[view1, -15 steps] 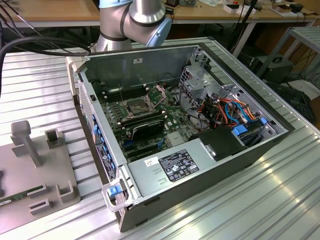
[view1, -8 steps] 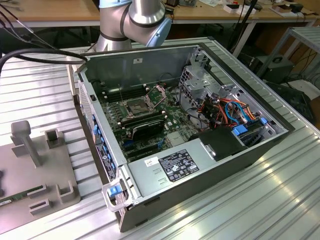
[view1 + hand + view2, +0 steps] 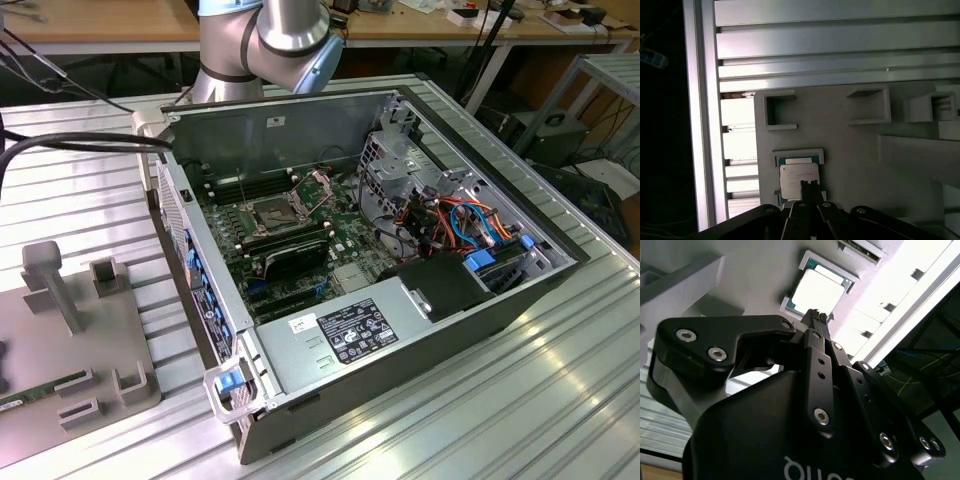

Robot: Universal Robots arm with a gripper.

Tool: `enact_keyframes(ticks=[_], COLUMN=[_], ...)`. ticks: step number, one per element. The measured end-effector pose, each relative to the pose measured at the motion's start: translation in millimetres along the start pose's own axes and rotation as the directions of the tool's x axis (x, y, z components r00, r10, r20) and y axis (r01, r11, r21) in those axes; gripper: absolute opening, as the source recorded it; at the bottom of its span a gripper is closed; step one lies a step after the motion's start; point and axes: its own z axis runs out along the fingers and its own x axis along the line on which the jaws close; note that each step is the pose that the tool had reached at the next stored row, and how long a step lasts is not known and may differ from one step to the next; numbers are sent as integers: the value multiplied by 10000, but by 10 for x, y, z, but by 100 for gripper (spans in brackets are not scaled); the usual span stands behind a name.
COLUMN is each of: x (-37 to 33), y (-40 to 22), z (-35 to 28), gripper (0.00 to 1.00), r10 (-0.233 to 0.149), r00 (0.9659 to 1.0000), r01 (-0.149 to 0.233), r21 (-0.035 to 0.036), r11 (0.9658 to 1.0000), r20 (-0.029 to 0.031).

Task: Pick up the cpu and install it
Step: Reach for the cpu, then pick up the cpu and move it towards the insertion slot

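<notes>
A small flat square cpu with a dull silver-grey metal top (image 3: 820,290) (image 3: 792,180) is seen lying flat in a shallow light-grey square nest (image 3: 799,152) on a matt grey fixture plate (image 3: 850,165). The nest is set close to the plate's edge, where the plate meets the ribbed aluminium worktop (image 3: 840,40). Open rectangular grey holders (image 3: 780,111) are raised from the same plate further in from the nest.

The black two-fingered tool (image 3: 817,316) (image 3: 809,186) is shown in both wrist views with its slim fingers (image 3: 812,347) pressed together, closed on nothing. Its tips are placed over the cpu's edge; the metal top is not touched.

In the exterior view, an open grey desktop computer case (image 3: 430,130) is laid on its side in the middle of the worktop (image 3: 560,400), with a green motherboard (image 3: 345,245) exposed inside. A dark square socket with a metal frame (image 3: 275,212) is seen on the board, and long black memory slots (image 3: 290,255) are set just beside it. A grey metal power supply box (image 3: 350,335) is fitted along the case's near wall. The silver and blue robot arm (image 3: 270,40) is seen beyond the case's far edge. The grey plate (image 3: 60,400) with its upright posts is placed at the exterior view's left, apart from the case.
</notes>
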Motion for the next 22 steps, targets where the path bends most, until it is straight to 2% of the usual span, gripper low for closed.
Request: enact_keyframes(ticks=[4,7,22], x=[11,13,12], y=[-53,-56,-57], z=[44,65,69], gripper=[11,11,11], r10=[0,2,1], r00=[10000,10000,10000], r01=[0,-2,-1], r21=[0,0,1], r11=[10000,10000,10000], r20=[-1,-2,-2])
